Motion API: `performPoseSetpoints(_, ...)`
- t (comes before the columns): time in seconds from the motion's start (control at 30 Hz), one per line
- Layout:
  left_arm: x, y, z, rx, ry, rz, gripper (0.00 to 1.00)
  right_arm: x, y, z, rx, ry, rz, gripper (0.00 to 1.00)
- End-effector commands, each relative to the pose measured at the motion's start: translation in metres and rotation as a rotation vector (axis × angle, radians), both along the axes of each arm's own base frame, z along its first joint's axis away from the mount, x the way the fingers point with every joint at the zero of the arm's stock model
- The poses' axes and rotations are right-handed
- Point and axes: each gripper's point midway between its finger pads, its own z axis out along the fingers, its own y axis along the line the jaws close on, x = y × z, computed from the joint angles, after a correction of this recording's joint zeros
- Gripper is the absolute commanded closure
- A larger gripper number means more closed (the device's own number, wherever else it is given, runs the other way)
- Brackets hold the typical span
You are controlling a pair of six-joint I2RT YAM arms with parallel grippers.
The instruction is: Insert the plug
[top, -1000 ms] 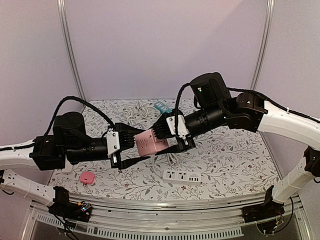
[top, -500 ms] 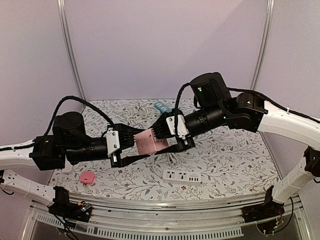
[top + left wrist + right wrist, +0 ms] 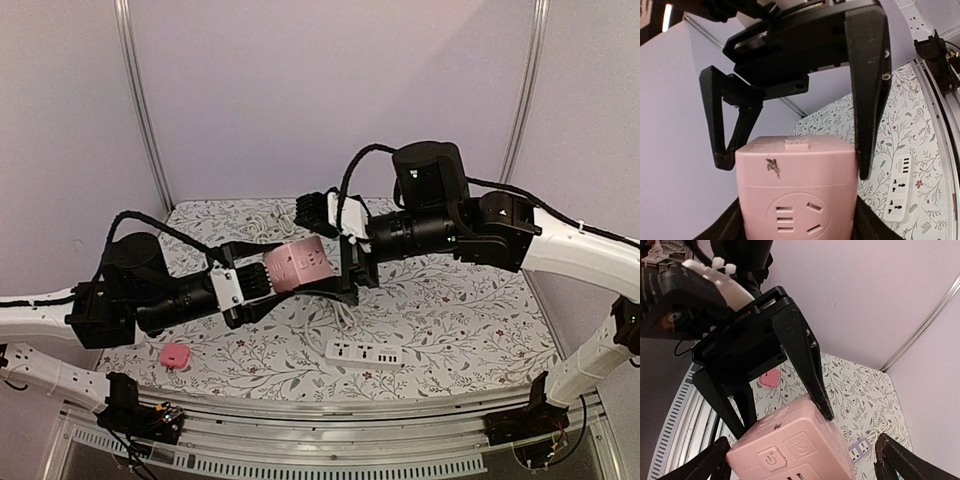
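A table covered with a white cloth printed with grey leaves and small red flowers is seen. A small pink rounded plastic object is laid near its front left corner. Along the front edge a silver metal rail is fixed. Pale lilac walls are set behind, with an upright silver pole at the far left corner.

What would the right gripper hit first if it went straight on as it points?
The pink socket cube, held by the left gripper. It sits straight ahead of the right gripper, between its open jaws. How much gap remains is unclear.
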Motion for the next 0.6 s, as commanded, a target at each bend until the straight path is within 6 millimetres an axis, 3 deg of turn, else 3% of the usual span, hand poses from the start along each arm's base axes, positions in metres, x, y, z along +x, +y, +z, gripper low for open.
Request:
performPoseSetpoints(0.0, 0.007, 0.009, 0.017, -0.041, -0.145, 0.069, 1.00, 0.011, -0.008, 0.044, 0.233, 0.308, -0.195, 0.01)
performPoseSetpoints(0.07, 0.008, 0.010, 0.018, -0.043, -0.158, 0.077, 1.00, 0.025, -0.012, 0.054, 0.321, 0.451, -0.304, 0.01)
performPoseSetpoints(0.13, 0.010, 0.010, 0.020, -0.046, -0.169, 0.090, 1.00, 0.034, -0.012, 0.051, 0.371, 0.630, -0.409, 0.01)
performPoseSetpoints(0.2, 0.012, 0.010, 0.019, -0.040, -0.177, 0.102, 1.00, 0.026, -0.006, 0.046, 0.395, 0.711, -0.447, 0.01)
performPoseSetpoints(0.3, 0.014, 0.011, 0.019, -0.046, -0.174, 0.111, 1.00, 0.009, 0.006, 0.038, 0.367, 0.691, -0.456, 0.01)
performPoseSetpoints(0.4, 0.014, 0.012, 0.020, -0.052, -0.175, 0.108, 1.00, 0.023, 0.001, 0.018, 0.335, 0.689, -0.574, 0.01)
performPoseSetpoints(0.57, 0.015, 0.013, 0.021, -0.054, -0.178, 0.115, 1.00, 0.033, -0.001, 0.003, 0.311, 0.703, -0.662, 0.01)
